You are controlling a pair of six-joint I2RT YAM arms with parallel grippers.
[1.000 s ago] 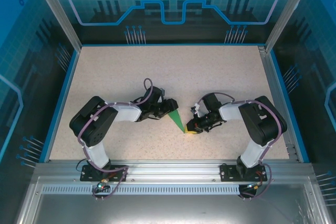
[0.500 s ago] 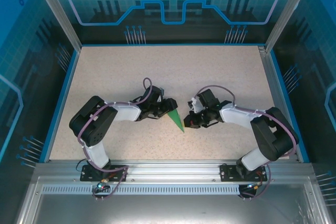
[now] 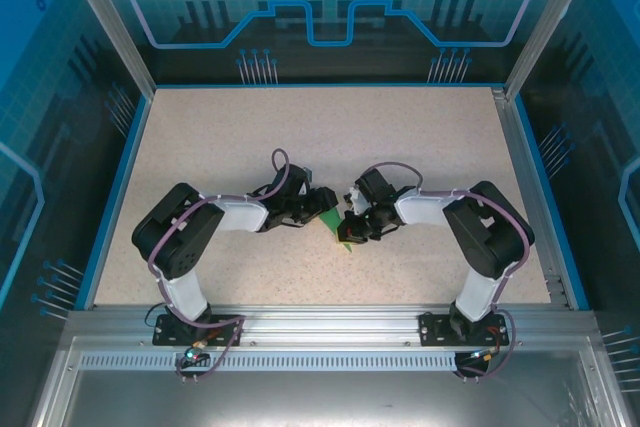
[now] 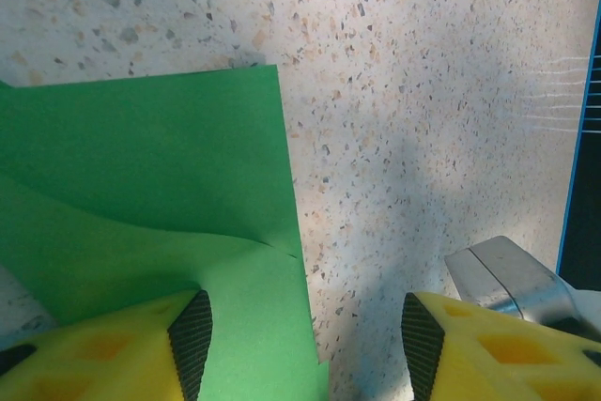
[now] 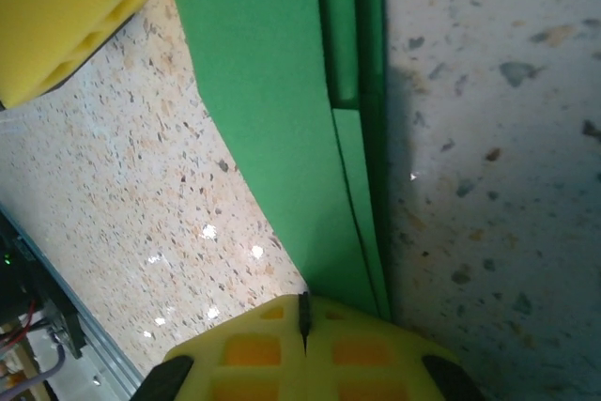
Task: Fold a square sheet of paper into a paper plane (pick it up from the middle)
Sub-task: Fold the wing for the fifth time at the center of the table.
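Paper plane (image 3: 335,226) on table (image 3: 400,137) between left arm (image 3: 240,215), right arm (image 3: 430,207).

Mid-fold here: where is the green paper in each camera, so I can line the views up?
Top external: green paper near the middle of the speckled tabletop.
Left wrist: green paper fills the left half, down to the bottom edge.
Right wrist: green paper runs as a band from top centre to bottom centre.
Shared landmark: the speckled tabletop.

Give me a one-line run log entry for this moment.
green paper: folded narrow, on table | left gripper: jaws open, straddling paper edge | right gripper: jaws shut at folded edge
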